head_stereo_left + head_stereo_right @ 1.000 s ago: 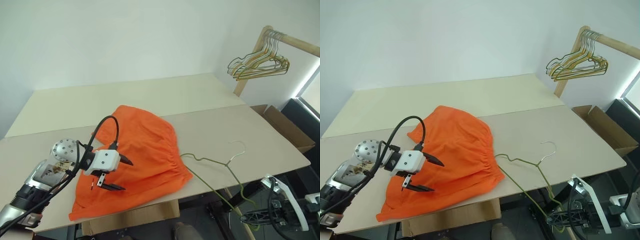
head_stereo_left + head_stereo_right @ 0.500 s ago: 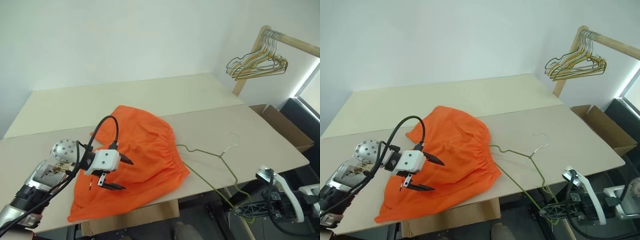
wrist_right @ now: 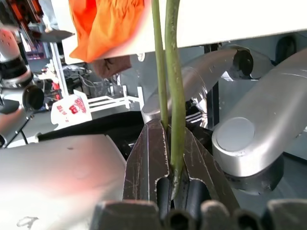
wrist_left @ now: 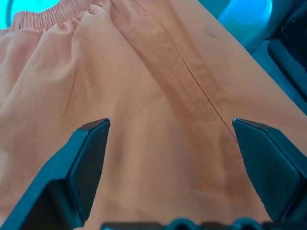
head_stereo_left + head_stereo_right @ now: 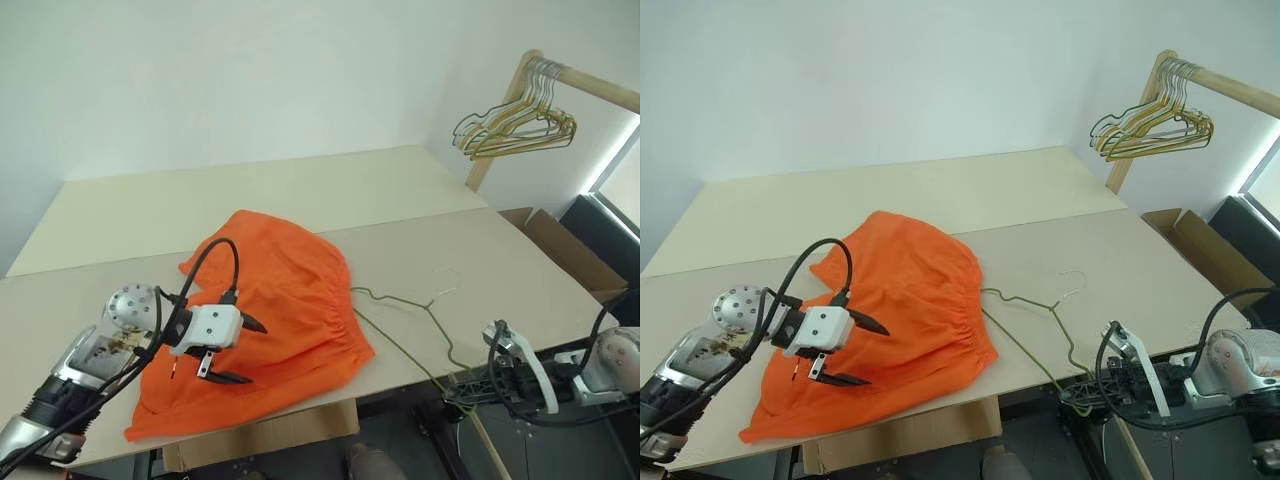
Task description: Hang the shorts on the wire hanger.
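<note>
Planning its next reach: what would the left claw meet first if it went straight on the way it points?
Most likely the shorts: the open left claw hangs just above the orange fabric, aimed down at it.

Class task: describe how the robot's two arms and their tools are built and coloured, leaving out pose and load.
Left arm: silver metal, round perforated joint cap, looping black cable. Left tool: white block, two pointed black fingers. Right arm: silver-grey, white bracket, black cables; right tool fingers scratched dark metal.

Table (image 5: 520, 270) (shorts (image 5: 290, 300), wire hanger (image 5: 400, 305))
</note>
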Controlling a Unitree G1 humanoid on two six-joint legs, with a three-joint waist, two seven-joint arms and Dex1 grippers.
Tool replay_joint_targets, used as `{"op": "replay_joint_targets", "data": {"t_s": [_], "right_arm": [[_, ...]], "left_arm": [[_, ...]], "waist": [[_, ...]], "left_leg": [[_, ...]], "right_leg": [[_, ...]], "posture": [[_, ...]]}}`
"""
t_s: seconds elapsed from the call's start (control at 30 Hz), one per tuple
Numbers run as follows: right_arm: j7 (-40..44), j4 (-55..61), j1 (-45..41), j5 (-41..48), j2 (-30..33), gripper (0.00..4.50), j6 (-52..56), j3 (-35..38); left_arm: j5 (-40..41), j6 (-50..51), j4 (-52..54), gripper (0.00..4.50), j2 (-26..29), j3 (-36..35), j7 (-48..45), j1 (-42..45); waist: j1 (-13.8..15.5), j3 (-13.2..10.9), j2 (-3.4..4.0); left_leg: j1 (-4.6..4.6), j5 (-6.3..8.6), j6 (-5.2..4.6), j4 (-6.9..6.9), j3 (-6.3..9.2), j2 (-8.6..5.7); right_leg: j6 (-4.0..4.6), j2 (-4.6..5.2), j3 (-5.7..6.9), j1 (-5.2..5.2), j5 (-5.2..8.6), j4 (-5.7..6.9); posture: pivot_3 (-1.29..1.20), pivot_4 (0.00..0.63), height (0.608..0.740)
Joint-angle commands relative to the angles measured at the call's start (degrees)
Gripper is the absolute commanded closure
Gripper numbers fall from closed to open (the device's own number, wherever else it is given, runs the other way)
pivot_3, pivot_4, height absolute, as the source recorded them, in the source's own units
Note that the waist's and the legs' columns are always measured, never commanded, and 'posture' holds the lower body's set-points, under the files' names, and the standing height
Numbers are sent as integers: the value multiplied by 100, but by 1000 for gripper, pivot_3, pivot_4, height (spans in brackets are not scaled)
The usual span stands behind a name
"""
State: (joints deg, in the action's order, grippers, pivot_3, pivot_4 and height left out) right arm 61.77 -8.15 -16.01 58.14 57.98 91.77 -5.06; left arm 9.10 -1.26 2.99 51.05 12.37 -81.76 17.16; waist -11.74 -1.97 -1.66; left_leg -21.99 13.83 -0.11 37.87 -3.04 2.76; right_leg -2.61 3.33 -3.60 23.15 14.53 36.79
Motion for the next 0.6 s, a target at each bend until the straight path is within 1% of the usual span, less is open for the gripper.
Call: {"op": "replay_joint_targets", "data": {"t_s": [0.03,0.13,0.37,0.6], "right_arm": [[613,121,-298,218,47,4500,48,-120],[748,106,-495,112,-6,4500,24,-291],[895,-617,-983,-416,-407,4500,-234,-783],[935,-1441,-1420,-856,-936,4500,-463,-828]], "left_arm": [[34,-23,158,50,31,-118,87,31],[19,-43,148,50,30,-103,107,31],[16,-12,237,50,27,-91,197,-24],[6,34,339,50,3,-73,309,-88]], "waist": [[1,0,0],[-2,0,0],[12,0,0],[25,0,1]], "left_leg": [[1,0,0,0,1,0],[1,0,0,0,1,0],[-1,0,0,1,1,0],[0,0,0,3,1,-1]], "right_leg": [[0,-1,0,0,0,1],[0,-2,1,0,0,1],[-1,-1,0,1,-1,1],[-1,-1,-2,1,-4,4]], "posture": [[-172,0,740],[-167,0,740],[-155,0,740],[-151,0,740]]}}
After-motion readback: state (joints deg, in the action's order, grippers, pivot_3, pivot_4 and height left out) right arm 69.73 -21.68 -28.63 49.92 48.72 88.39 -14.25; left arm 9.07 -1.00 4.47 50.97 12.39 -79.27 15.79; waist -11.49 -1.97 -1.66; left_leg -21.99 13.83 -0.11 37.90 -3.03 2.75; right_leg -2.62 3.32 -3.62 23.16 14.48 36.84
